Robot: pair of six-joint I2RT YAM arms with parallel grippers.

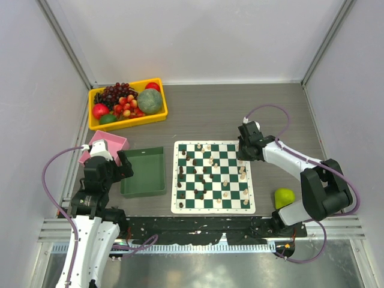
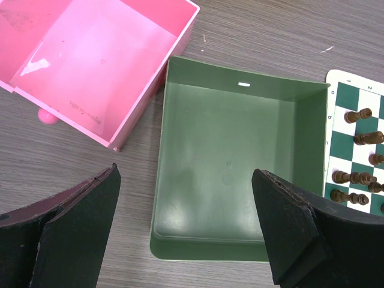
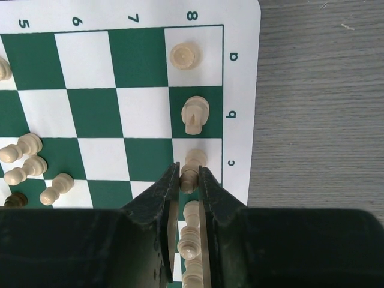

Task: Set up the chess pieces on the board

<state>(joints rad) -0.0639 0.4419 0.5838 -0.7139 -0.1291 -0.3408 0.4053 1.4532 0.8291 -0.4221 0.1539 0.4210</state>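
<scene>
Near the front right corner of the table [image 1: 210,108], a green fruit [image 1: 284,197] lies to the right of the board [image 1: 214,208]. Toward the front left, the left gripper [image 2: 186,175] hangs with its jaws spread wide and empty above the green tray [image 2: 240,84], with the pink box [image 1: 111,144] just beyond. The chess pieces [image 1: 204,170] stand scattered over the board, dark mostly left, cream mostly right. On the board's right edge, toward its far corner, the right gripper [image 3: 189,175] is clenched on a cream piece [image 3: 193,159]. A yellow bin [image 1: 127,124] of fruit sits toward the table's far left corner.
</scene>
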